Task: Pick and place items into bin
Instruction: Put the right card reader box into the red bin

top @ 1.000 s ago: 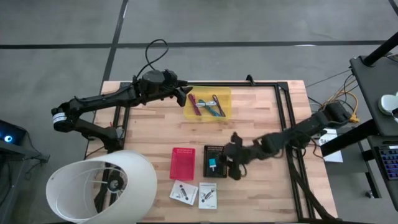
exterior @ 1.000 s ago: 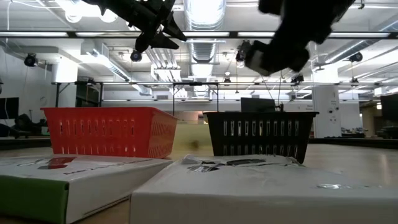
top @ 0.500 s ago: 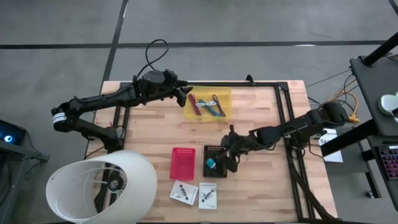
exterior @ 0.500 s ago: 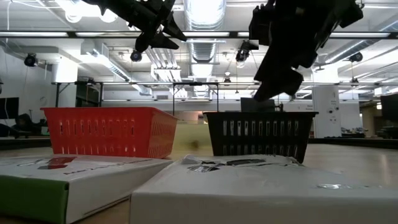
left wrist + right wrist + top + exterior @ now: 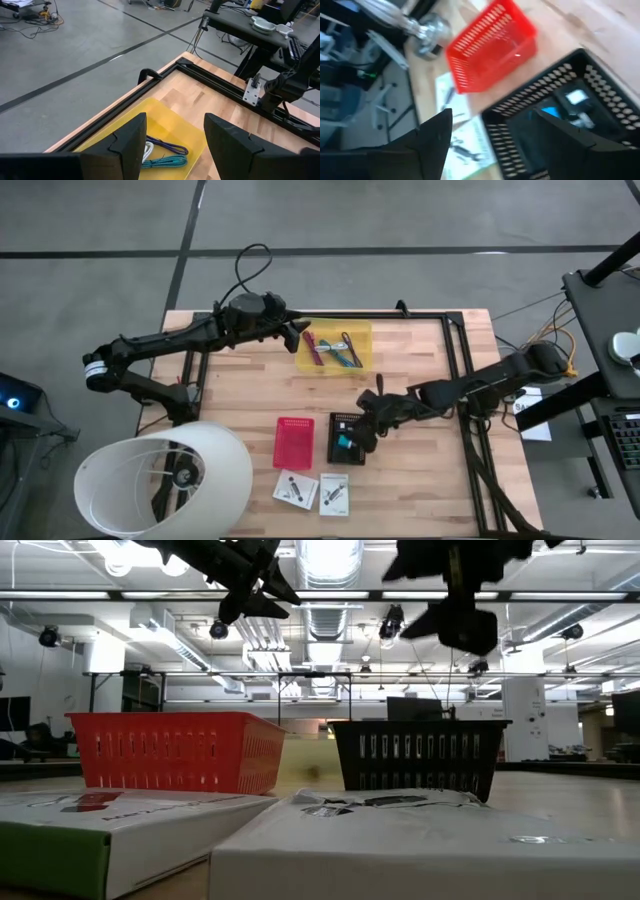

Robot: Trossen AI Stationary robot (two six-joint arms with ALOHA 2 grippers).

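My right fingers (image 5: 492,135) hang spread and empty over the black slotted plastic bin (image 5: 346,440).
A small blue cube (image 5: 551,112) lies inside it, below them; my left fingers (image 5: 172,137), parted, hover above the yellow tray (image 5: 334,348).

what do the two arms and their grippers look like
Both arms are dark, near black, slim and jointed. The left arm has a white band near its outer end and a black cable looping above its wrist. Left fingers and right fingers are matte black, broad wedges.

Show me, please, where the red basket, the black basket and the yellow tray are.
red basket (image 5: 293,442): high view, on its mesh floor.
black basket (image 5: 417,756): low view, on its slotted front wall.
yellow tray (image 5: 362,333): high view, on its bare corner.
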